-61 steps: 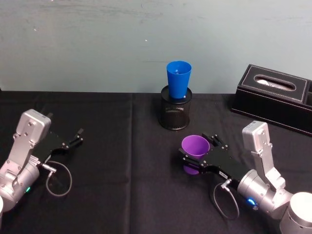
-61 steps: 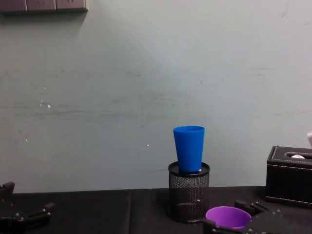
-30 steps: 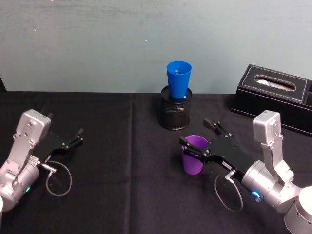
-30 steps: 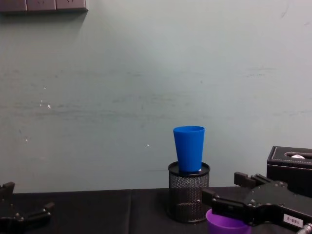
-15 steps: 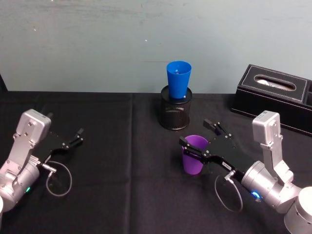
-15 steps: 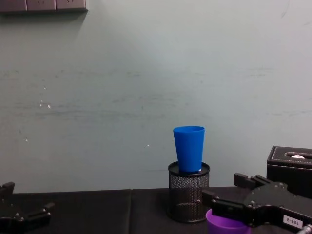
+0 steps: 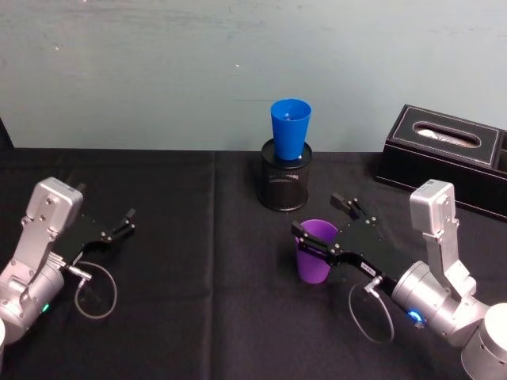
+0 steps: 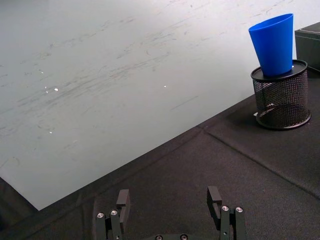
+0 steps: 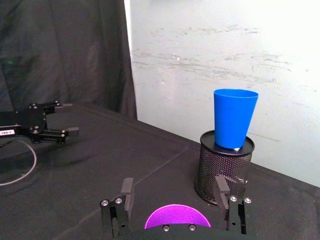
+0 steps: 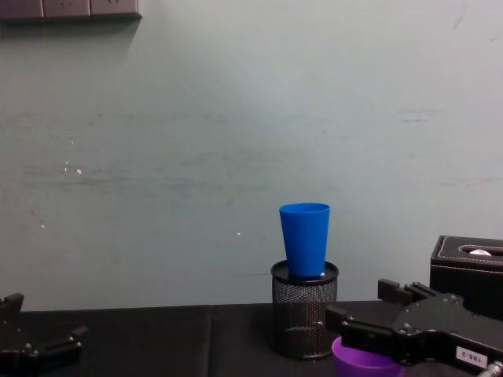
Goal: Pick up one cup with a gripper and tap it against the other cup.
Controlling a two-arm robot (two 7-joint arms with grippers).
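Note:
The purple cup (image 7: 315, 257) stands upright on the black cloth right of centre. My right gripper (image 7: 318, 214) straddles it at rim height, one finger on each side, open with small gaps to the rim. In the right wrist view the purple cup's mouth (image 9: 177, 219) lies between the two fingers (image 9: 127, 189). The blue cup (image 7: 290, 127) sits upright on the black mesh holder (image 7: 283, 186) behind, a short way beyond the purple cup. At the left my left gripper (image 7: 127, 222) hangs open above the cloth, parked.
A black tissue box (image 7: 447, 158) stands at the back right near the right arm. A pale wall rises directly behind the mesh holder. A grey cable loop (image 7: 95, 289) lies by the left arm. Bare black cloth stretches between the two arms.
Two seconds ago the right gripper sat low around the purple cup's base; it rose to rim height while the cup stayed put. Over the last second nothing has visibly moved.

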